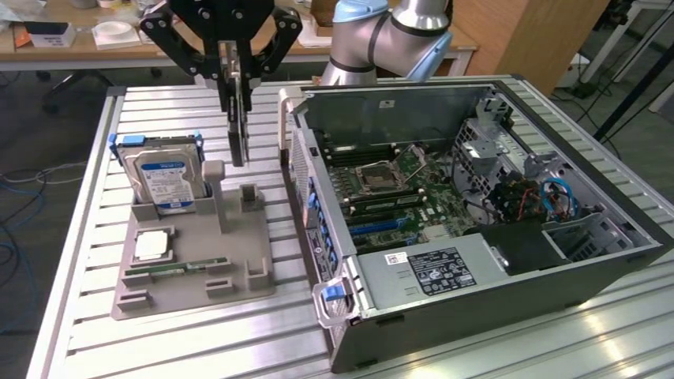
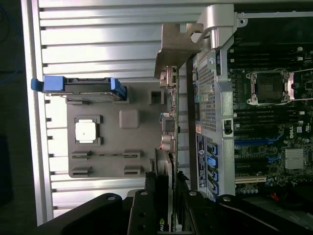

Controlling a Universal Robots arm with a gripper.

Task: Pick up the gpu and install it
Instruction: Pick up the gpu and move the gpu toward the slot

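The gpu is a thin dark card hanging upright, edge-on, above the back of the grey holder tray. My gripper is shut on its upper part, with black fingers on both faces. In the wrist view the gpu runs out from between the fingers; its pale metal bracket is at the far end. The card hangs over the strip between the tray and the open computer case, clear of both. The motherboard lies exposed inside the case.
A silver blue-labelled hard drive stands upright in the tray. A square processor chip and a narrow green memory stick lie in tray slots. The case wall stands close beside the card. All rest on a ribbed metal table.
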